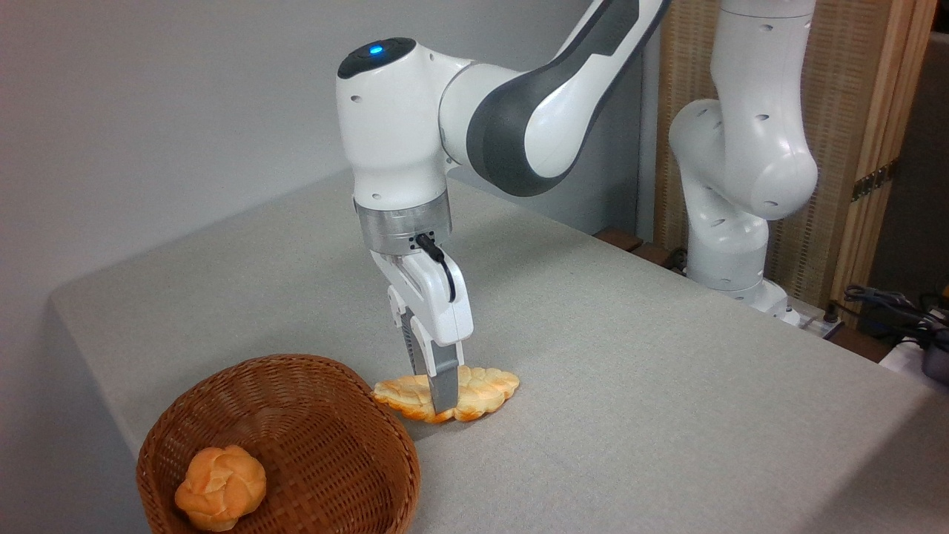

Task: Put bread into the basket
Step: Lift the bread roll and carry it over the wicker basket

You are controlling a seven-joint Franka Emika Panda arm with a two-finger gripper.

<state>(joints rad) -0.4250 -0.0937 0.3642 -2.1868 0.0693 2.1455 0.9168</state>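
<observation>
The bread, a flat leaf-shaped pastry with browned scalloped edges, lies on the grey table just right of the basket. My gripper comes straight down on the bread's middle, its fingers pinched across its width. The near finger hides part of the pastry, which still rests on the table. The round brown wicker basket stands at the front left, its rim almost touching the bread's left tip.
A small round knotted orange bun lies inside the basket. The arm's white base stands at the table's far right, with cables beyond it. The table's left edge runs just left of the basket.
</observation>
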